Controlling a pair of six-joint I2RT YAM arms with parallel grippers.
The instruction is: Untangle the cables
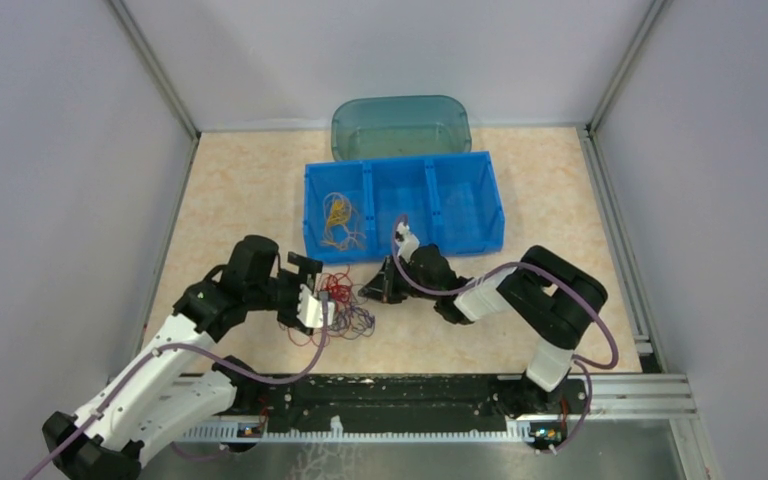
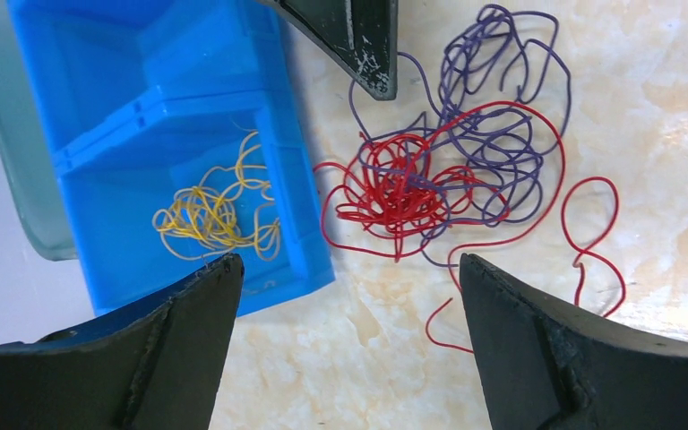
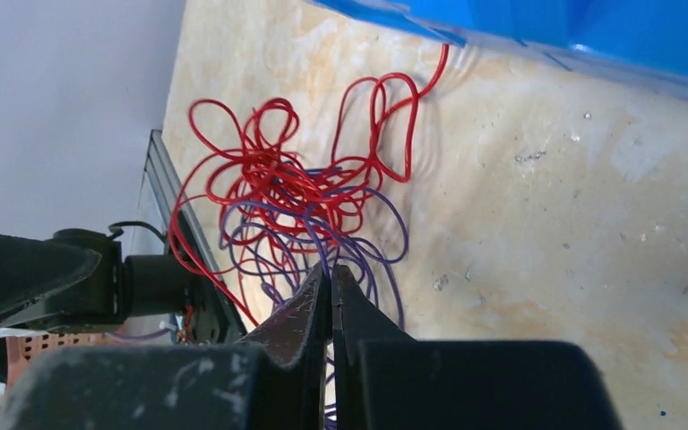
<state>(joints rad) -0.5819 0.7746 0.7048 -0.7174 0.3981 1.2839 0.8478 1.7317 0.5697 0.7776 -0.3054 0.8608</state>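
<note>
Your left gripper [image 2: 349,269] hangs over the cables [image 2: 430,170] with its jaws spread wide and nothing in them. Its wrist view looks down at a slant between the two fingers onto the clump. The right gripper [image 3: 330,273] is closed tight, fingertips pressed together, low at the right edge of the same clump. Purple strands run right up to the seam between its tips, but you cannot tell from here whether one is actually pinched.

The tangle lies on the table [image 2: 663,72], just near of the blue bin [image 2: 107,98], in the gap between your two grippers. The red cable [image 2: 394,188] is balled up dense on the side toward the bin and toward your left arm. The purple cable [image 2: 502,134] spreads in looser loops on the side toward your right gripper, and the two overlap in the middle. A yellow cable [image 2: 210,215] already sits alone in the bin's left compartment.

The next move probably turns on that split: red lies beneath the open left jaws and purple at the closed right tips, so the separating line likely runs left to right. Each arm is nearest its own colour. If you drop the left gripper, aim for the red knot rather than the overlap, or you may catch both colours.
</note>
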